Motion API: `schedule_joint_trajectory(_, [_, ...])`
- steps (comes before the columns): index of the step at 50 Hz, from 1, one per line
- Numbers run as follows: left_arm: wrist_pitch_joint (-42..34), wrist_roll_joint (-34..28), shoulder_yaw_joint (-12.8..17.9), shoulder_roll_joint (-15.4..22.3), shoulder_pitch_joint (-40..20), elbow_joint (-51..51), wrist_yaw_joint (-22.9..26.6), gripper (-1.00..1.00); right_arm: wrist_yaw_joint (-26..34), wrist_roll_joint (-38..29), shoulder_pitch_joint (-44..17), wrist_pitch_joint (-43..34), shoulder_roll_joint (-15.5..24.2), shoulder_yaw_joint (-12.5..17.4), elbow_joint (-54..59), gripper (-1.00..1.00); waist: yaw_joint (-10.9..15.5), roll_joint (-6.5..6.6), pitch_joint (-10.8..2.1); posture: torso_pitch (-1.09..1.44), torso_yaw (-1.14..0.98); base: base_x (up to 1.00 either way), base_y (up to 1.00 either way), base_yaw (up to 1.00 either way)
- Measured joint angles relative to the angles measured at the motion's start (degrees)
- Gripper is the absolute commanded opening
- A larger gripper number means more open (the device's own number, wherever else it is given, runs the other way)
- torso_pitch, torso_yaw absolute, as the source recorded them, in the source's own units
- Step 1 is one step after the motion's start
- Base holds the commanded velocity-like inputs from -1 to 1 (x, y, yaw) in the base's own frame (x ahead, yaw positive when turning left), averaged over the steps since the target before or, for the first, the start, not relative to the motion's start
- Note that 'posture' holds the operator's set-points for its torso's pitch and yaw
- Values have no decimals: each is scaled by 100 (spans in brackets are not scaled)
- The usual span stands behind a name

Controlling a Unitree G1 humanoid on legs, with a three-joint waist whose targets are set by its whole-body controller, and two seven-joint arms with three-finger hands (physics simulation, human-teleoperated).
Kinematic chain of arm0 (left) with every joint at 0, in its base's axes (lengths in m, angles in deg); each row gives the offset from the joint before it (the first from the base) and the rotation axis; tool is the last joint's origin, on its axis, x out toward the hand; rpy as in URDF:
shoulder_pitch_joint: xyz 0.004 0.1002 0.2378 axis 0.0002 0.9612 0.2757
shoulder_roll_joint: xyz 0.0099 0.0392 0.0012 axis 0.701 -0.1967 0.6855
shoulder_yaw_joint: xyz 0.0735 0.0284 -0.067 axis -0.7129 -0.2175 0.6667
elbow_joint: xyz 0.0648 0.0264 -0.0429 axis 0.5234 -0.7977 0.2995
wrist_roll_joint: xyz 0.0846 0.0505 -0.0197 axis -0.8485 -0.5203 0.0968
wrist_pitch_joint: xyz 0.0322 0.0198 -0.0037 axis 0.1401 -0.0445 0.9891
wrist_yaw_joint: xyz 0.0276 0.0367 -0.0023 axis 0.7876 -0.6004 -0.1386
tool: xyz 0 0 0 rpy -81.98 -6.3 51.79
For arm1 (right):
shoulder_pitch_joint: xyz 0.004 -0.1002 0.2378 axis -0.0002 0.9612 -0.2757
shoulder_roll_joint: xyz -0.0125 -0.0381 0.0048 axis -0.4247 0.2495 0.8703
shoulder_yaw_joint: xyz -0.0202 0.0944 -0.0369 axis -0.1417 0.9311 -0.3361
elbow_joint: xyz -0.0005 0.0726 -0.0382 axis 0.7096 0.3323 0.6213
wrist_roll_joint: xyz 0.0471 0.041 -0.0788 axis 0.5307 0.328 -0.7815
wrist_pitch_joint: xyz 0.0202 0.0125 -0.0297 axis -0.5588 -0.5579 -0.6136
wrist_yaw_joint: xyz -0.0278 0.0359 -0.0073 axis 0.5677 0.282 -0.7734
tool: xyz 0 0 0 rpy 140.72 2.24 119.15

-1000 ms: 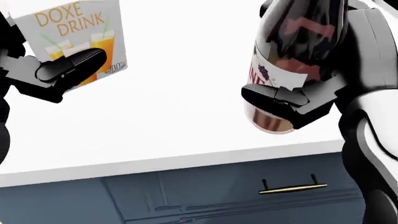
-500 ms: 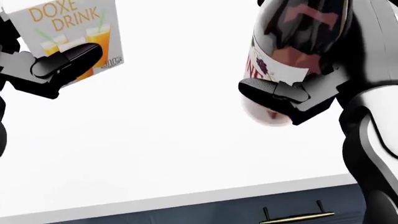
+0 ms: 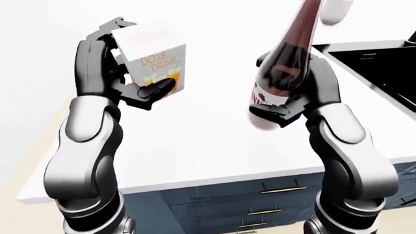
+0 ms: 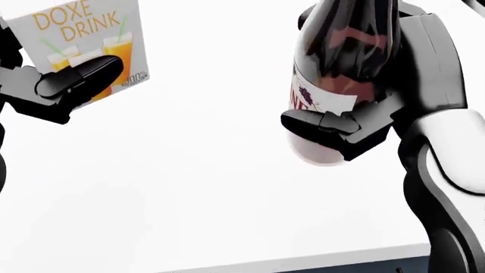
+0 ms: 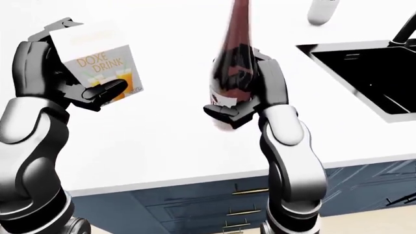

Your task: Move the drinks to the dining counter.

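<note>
Counter (image 3: 195,141): white top, spreads beneath and beyond both hands; its near edge runs along the bottom of the eye views, with blue drawers (image 5: 214,207) and brass handles under it.
Sink (image 5: 370,73): black basin set into the counter, well to the right of the right hand in the right-eye view.
Bottle (image 3: 286,73): dark wine bottle, long axis nearly upright, neck pointing to the top of the view and leaning slightly right in the left-eye view; base hangs just below the right hand, clear of the counter; label faces the view's left.
Bottle in hand: the body sits inside the grip, the neck rising well above the fingers and the rounded base showing beneath the thumb.
Carton (image 3: 156,66): white box printed "DOXE DRINK" with orange glasses, upright with a slight tilt, printed face toward the camera; raised above the counter, not touching it.
Carton in hand: lies to the right of the left palm, top edge level with the upper fingers.
Right hand (image 4: 356,122): fingers wrapped tight round the bottle's lower body, thumb across the label.
Left hand (image 3: 123,73): fingers clasp the carton from its left side and top, thumb pressed on the lower printed face.
White cylinder (image 5: 322,12): stands on the counter, far beyond the right hand.
</note>
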Motion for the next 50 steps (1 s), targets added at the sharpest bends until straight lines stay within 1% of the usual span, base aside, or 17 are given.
schedule_joint_trajectory(8, [4,-12,-22,0,7,-14,2,-100,-13,-184,4,-79,-31,72,230,-100,-16,8,-4,0,0,0,0,0])
schedule_joint_trajectory(15, [37,-55,-59,-27,-5,-64,14,-100,26,-290,38,-13,-27,59,602,-100,-24,14,-4,0,0,0,0,0])
schedule_joint_trajectory(31, [67,-125,-76,-51,-35,-144,54,-100,60,-475,-12,522,-86,42,1526,-100,-17,15,-31,0,0,0,0,0])
schedule_joint_trajectory(32, [69,-129,-73,-52,-30,-141,55,-100,53,-479,-10,556,-93,43,1574,-84,-17,14,-33,0,0,0,0,0])
schedule_joint_trajectory(33, [73,-133,-72,-53,-26,-139,55,-100,47,-478,-6,585,-98,46,1620,-75,-15,12,-35,0,0,0,0,0])
schedule_joint_trajectory(34, [76,-135,-71,-54,-25,-138,56,-100,43,-475,0,606,-101,49,1656,-77,-13,11,-35,0,0,0,0,0])
schedule_joint_trajectory(35, [80,-138,-72,-55,-26,-140,57,-100,36,-474,7,627,-101,50,1691,-75,-10,10,-36,0,0,0,0,0])
schedule_joint_trajectory(40, [106,-145,-69,-61,-5,-139,61,-100,3,-459,63,674,-108,58,1755,-77,0,9,-41,0,0,0,0,0])
schedule_joint_trajectory(44, [115,-147,-63,-63,25,-138,65,-100,3,-426,102,698,-111,66,1740,-57,2,9,-44,0,0,0,0,0])
schedule_joint_trajectory(45, [116,-147,-63,-64,26,-141,66,-100,2,-419,110,707,-108,70,1736,-41,4,8,-46,0,0,0,0,0])
schedule_joint_trajectory(48, [119,-149,-64,-68,25,-145,63,-100,-3,-402,134,737,-99,84,1726,-28,5,5,-53,0,0,0,0,0])
schedule_joint_trajectory(50, [131,-152,-71,-71,31,-141,61,-100,-8,-398,151,759,-92,89,1729,-23,6,4,-57,0,0,0,0,0])
